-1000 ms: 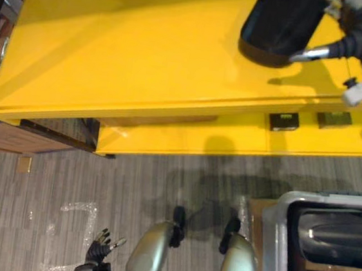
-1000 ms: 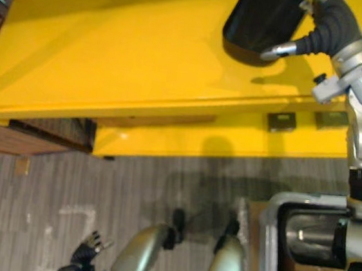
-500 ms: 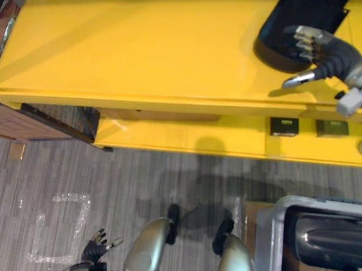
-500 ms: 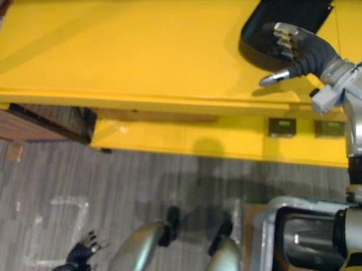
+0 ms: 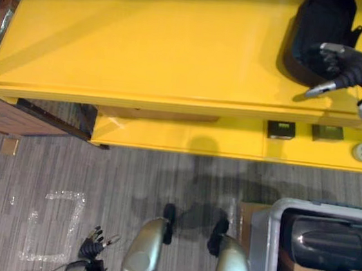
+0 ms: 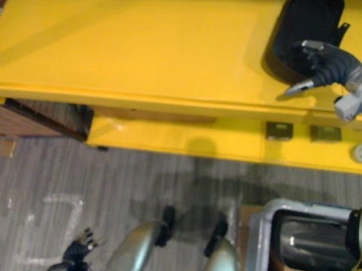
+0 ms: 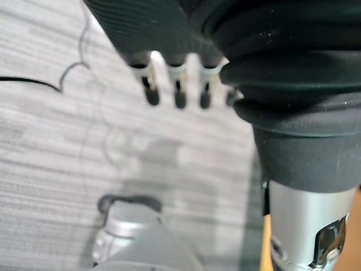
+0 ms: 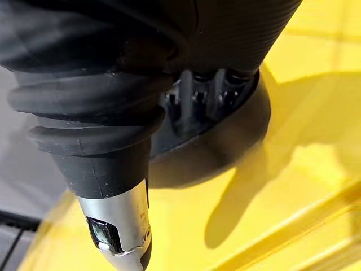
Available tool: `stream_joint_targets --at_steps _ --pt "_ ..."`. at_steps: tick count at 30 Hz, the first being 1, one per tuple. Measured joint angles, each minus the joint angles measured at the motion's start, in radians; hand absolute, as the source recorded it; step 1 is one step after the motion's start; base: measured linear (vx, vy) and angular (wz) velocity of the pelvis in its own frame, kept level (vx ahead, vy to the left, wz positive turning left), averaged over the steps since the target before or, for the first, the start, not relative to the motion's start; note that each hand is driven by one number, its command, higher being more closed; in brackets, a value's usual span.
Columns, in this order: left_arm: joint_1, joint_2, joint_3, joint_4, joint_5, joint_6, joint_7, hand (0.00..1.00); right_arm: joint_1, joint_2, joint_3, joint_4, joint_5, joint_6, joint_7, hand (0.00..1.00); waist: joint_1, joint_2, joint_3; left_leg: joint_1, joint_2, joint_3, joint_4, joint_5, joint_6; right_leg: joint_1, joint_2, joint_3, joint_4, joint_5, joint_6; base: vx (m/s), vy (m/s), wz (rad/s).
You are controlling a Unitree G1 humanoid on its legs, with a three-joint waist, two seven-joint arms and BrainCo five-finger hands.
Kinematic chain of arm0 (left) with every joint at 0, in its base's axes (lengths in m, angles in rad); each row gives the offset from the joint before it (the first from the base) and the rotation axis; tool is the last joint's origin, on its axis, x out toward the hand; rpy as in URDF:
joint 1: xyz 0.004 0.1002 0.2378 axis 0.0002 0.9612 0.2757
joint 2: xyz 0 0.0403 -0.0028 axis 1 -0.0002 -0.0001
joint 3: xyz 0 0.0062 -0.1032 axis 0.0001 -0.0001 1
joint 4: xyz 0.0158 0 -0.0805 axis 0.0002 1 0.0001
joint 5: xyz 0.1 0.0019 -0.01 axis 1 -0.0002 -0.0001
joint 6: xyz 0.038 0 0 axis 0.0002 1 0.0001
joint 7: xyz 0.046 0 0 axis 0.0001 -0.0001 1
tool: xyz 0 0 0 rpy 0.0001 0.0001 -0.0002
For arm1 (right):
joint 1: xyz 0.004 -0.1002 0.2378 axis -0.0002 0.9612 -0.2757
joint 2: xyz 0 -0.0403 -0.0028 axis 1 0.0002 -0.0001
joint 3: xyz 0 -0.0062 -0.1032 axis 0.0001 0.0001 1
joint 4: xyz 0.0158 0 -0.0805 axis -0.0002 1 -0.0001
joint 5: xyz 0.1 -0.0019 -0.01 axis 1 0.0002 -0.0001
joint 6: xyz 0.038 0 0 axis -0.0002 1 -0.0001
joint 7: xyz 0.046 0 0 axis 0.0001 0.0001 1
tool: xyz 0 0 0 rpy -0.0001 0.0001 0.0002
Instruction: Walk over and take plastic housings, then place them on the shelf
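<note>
A black plastic housing (image 5: 322, 27) lies on the far right of the yellow shelf top (image 5: 145, 41). My right hand (image 5: 350, 63) is at the housing's near end, its fingers (image 8: 197, 96) fairly straight and resting against the dark rim (image 8: 225, 135), the thumb pointing away over the shelf. It is open. More black housings (image 5: 328, 241) lie in a grey bin (image 5: 264, 241) on the floor at the lower right. Low at the left, above the carpet, my left hand (image 5: 91, 250) hangs with relaxed fingers (image 7: 177, 93) and holds nothing.
Below the shelf top's front edge a lower yellow level (image 5: 187, 136) carries two small dark boxes (image 5: 282, 128). A brown board (image 5: 14, 118) juts out under the shelf at the left. A square tape mark (image 5: 55, 226) is on the grey carpet.
My right hand moved lower by the housing on the shelf and stayed open. The housing has turned more end-on, with the hand now at its near end. The camera shifted a little.
</note>
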Motion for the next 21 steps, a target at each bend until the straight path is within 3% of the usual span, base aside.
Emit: stream_joint_targets --at_steps 7,9,11,17,21 --pt "0.0 0.013 0.0 -0.026 0.0 0.005 0.0 0.0 0.008 -0.022 0.01 0.0 0.0 0.006 0.005 0.0 -0.002 -0.022 0.0 0.001 0.008 0.015 -0.003 0.0 0.0 0.007 0.005 0.003 -0.028 0.017 -0.001 0.0 0.014 -0.04" --pt "0.0 0.022 0.0 -0.031 0.0 0.005 0.001 0.0 0.021 -0.022 0.01 -0.001 -0.004 -0.01 -0.017 0.0 -0.001 -0.03 0.0 0.001 0.011 0.016 -0.003 0.0 0.0 0.012 0.01 0.003 -0.038 0.022 -0.001 0.0 0.0 0.0" --pt "0.0 0.032 0.0 -0.036 0.0 0.005 0.001 0.0 0.028 -0.022 0.01 -0.009 -0.023 -0.037 -0.058 0.0 -0.001 -0.037 0.002 0.001 0.011 0.017 -0.002 0.0 0.0 0.012 0.012 0.003 -0.041 0.023 -0.001 0.0 0.0 0.0" --pt "0.0 0.037 0.002 -0.035 0.0 0.009 0.007 0.0 0.07 -0.036 0.01 -0.101 -0.227 -0.187 -0.237 0.0 0.001 -0.044 0.002 -0.001 0.014 0.017 0.004 -0.001 0.0 0.013 0.018 0.003 -0.042 0.023 -0.001 0.0 0.0 0.0" --pt "0.0 0.037 0.001 -0.035 0.0 0.014 0.011 0.0 0.128 -0.038 0.011 -0.166 -0.347 -0.255 -0.347 0.0 0.0 -0.044 0.002 -0.004 0.016 0.017 0.004 -0.003 -0.001 0.012 0.019 0.003 -0.041 0.022 -0.002 0.0 0.0 0.0"
